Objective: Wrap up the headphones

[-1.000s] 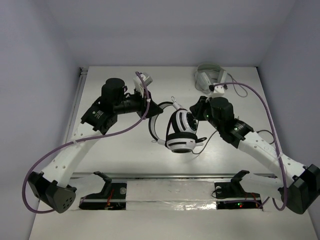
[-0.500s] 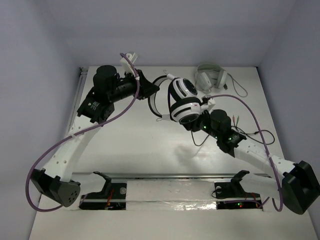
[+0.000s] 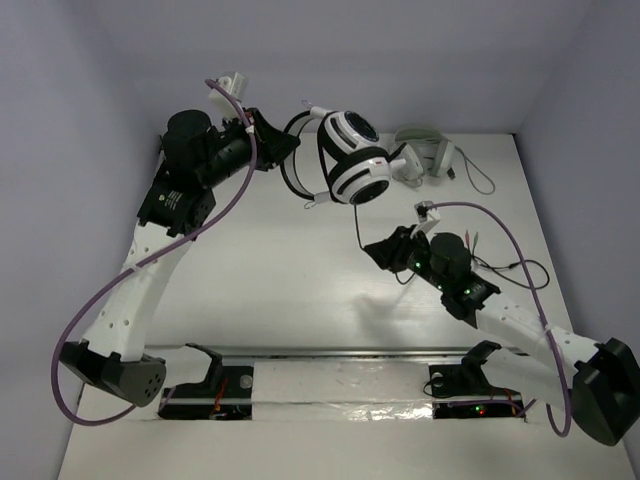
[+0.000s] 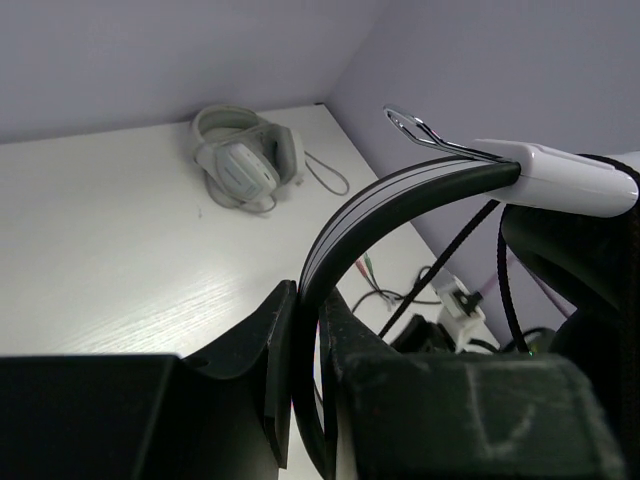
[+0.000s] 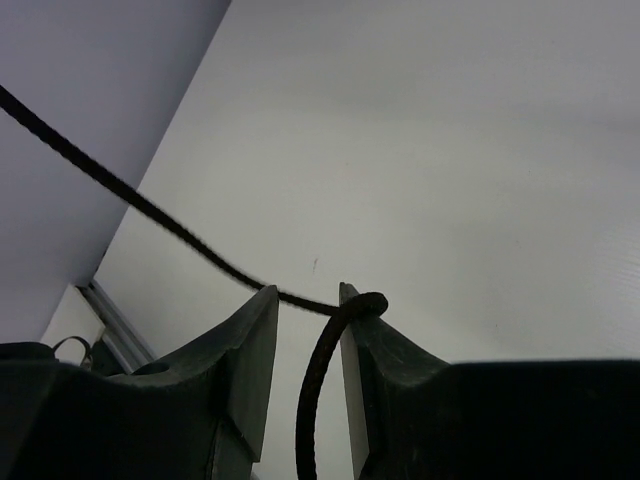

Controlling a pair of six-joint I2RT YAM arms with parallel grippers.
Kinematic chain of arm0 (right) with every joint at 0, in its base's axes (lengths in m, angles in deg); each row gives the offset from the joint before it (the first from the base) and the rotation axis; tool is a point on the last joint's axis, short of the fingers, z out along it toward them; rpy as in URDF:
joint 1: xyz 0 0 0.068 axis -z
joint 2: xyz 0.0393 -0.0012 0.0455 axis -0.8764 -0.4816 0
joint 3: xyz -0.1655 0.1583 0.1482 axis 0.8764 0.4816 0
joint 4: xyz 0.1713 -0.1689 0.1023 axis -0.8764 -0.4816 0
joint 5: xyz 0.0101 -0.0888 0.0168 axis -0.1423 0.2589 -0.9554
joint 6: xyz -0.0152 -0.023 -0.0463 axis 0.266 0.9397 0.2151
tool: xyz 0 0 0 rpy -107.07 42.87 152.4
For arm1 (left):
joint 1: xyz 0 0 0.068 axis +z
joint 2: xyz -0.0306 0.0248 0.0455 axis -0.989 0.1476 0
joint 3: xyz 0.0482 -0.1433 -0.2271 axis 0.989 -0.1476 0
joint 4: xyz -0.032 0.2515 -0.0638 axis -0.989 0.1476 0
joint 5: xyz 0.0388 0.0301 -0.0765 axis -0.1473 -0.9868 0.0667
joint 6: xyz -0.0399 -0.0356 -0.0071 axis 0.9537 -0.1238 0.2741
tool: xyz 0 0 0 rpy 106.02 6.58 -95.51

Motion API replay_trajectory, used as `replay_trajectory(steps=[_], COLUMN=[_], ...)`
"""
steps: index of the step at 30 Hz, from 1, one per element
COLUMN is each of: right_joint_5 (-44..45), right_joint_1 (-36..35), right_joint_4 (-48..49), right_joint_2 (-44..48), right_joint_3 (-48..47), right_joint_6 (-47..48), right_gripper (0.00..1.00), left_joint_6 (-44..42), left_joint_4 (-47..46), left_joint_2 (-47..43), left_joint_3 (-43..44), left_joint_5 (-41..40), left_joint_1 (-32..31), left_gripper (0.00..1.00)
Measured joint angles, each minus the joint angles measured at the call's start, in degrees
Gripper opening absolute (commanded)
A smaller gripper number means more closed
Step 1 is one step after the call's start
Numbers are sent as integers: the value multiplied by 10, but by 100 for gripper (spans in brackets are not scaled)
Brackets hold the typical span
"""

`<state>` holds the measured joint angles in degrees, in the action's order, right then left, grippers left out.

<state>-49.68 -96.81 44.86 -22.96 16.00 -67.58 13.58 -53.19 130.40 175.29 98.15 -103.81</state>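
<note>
**Headphones held up at upper centre, cable trailing to the right gripper**

At the upper left of the top view, the left gripper (image 3: 272, 150) is clenched on the thin black headband (image 4: 400, 190); its wrist view shows the band pinched between the two fingers (image 4: 280, 350) and arching up to the right; the headphones (image 3: 345, 158) hang from that grip at the upper centre, clear of the table (image 3: 260, 290); just right of them a pale grey set (image 3: 428, 152) lies on the table at its far edge, its left side partly covered by the held ear cups; the thin black cable (image 3: 355, 220) drops from the ear cups to the right gripper (image 3: 385, 250) at centre right; in the right wrist view the cable runs through the gap between the fingers (image 5: 250, 350) and hooks over one tip, the jaws standing apart and not pinching it; more black cable lies loose on the table at the right (image 3: 515, 268); counted: two pairs of headphones, two arms, two grippers, one purple lead (image 3: 100, 300) along each arm
</note>
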Motion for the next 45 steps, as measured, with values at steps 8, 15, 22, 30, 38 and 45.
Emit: replay_trajectory(steps=[8,15,22,30,38,45], right_joint_5=[-7,-64,-66,-10,24,-5], right_joint_1=[0,0,-1,-1,-1,-1], right_joint_4=[-21,-20,-12,0,11,59], right_joint_2=[49,33,-10,-144,-278,-313], right_joint_3=[45,50,54,-21,-111,-103], right_joint_6=[-15,-24,-21,12,66,71], right_gripper=[37,25,50,60,63,55], left_joint_6=[38,58,73,70,68,62], left_joint_4=[-10,-19,-28,-21,-21,-16], left_joint_2=[38,47,61,61,60,60], left_joint_3=[25,25,25,41,41,41], left_joint_5=[-8,-43,-49,-47,-40,-37], left_joint_1=[41,60,71,71,71,71], left_gripper=[0,0,0,0,0,0])
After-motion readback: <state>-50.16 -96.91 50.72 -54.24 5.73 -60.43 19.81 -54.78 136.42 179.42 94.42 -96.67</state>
